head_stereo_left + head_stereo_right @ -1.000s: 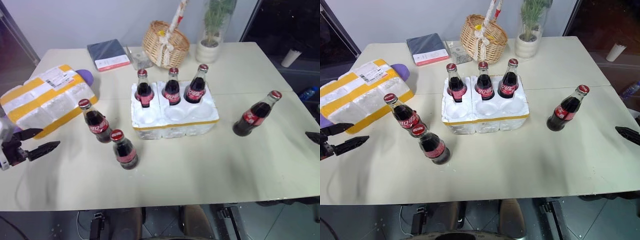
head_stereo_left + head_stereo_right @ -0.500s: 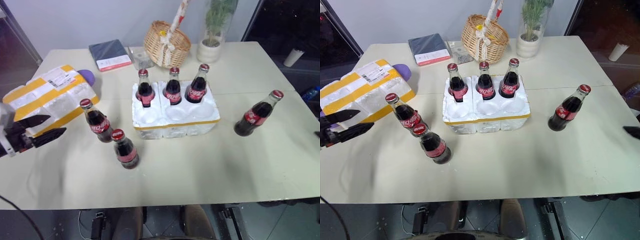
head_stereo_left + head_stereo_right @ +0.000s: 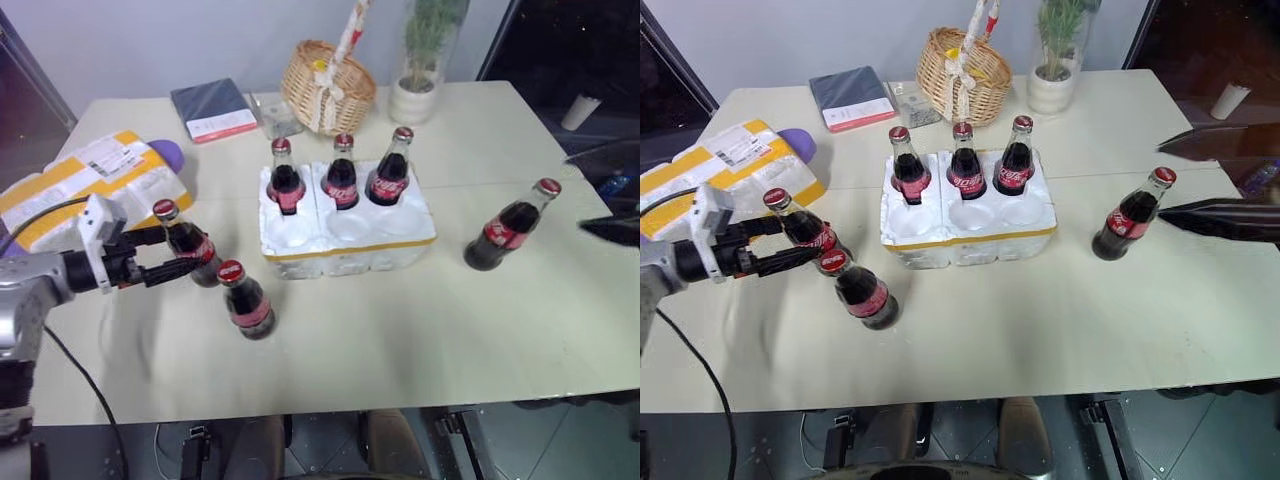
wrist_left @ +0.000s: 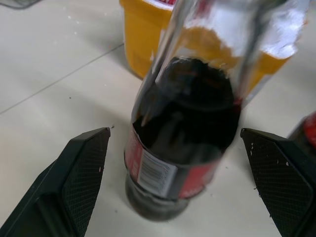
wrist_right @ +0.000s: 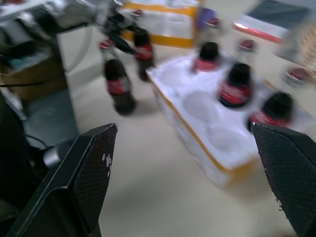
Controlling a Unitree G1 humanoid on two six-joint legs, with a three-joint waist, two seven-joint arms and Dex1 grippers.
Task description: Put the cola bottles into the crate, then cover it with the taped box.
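Note:
The white foam crate [image 3: 350, 255] sits mid-table with three cola bottles [image 3: 341, 177] upright in its back wells; the front wells are bare. Two more bottles stand left of it, one nearer me [image 3: 247, 302] and one [image 3: 188, 247] between the fingers of my open left gripper [image 3: 182, 250]. In the left wrist view that bottle [image 4: 185, 148] is flanked by both fingers [image 4: 74, 182] with gaps on each side. A sixth bottle [image 3: 508, 228] stands to the right. My right gripper [image 3: 1162, 177] hovers open at the right edge, pointing left, above that bottle. The taped box [image 3: 85, 190] lies far left.
A wicker basket [image 3: 330, 85], a potted plant [image 3: 420, 95], a dark notebook [image 3: 215, 108] and a small tin [image 3: 280, 118] line the back of the table. A purple object [image 3: 170, 150] lies behind the taped box. A cable trails from my left arm.
My left gripper has slid right from beside the taped box until its fingers straddle the nearest bottle. My right gripper has risen and swung in from the right edge. No bottle has moved.

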